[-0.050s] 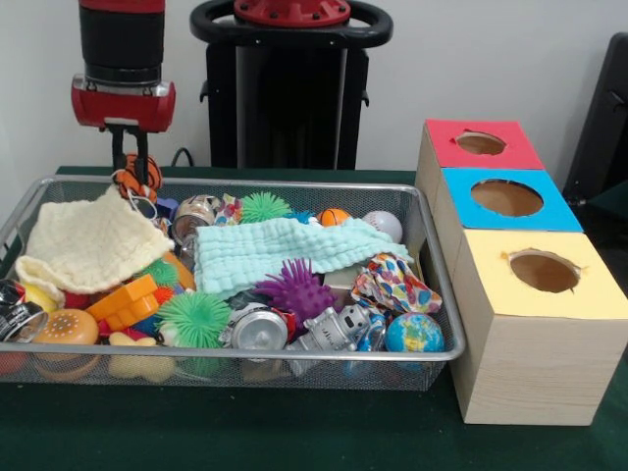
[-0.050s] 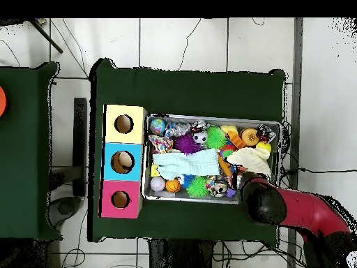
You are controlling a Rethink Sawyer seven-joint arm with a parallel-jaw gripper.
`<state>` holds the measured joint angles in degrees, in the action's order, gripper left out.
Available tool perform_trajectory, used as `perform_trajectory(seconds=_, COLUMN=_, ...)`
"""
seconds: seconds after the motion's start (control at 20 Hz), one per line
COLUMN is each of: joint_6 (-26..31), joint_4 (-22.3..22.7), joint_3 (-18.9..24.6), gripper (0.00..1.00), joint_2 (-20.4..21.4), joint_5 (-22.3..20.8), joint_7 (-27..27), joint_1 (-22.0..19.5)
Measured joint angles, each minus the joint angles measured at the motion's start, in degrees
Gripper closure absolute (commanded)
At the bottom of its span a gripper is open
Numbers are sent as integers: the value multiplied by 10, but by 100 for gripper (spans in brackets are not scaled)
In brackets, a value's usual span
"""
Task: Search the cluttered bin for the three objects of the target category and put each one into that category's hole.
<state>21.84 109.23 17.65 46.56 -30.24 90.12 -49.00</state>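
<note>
Now holding an orange toy (image 1: 135, 177) in the tool (image 1: 134, 169), lifted just above the bin (image 1: 432, 257) at its far corner, well apart from the three holes. Risk: loose pinch, slipping back into clutter during travel; wrong hole (image 1: 506, 197) possible.

Even, soft room light across the front view, no hard glare anywhere. The wire bin (image 1: 432, 257) throws only a faint shadow on the green cloth just below its near rim. Detail goes slightly soft around the toys inside it. Beside the bin, the wooden box (image 1: 530, 363) reads bright and clean. From overhead the bin (image 2: 282, 139) looks small, its contents perhaps a touch blurred.
</note>
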Motion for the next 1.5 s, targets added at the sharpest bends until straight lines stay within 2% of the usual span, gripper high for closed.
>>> perform_trajectory(seconds=0.95, joint_6=64, joint_4=58, joint_3=27, gripper=100, joint_2=112, joint_5=50, joint_7=0, joint_1=-16)
perform_trajectory(seconds=1.5, joint_6=81, joint_4=67, joint_3=31, gripper=100, joint_2=143, joint_5=58, joint_7=0, joint_1=-16)
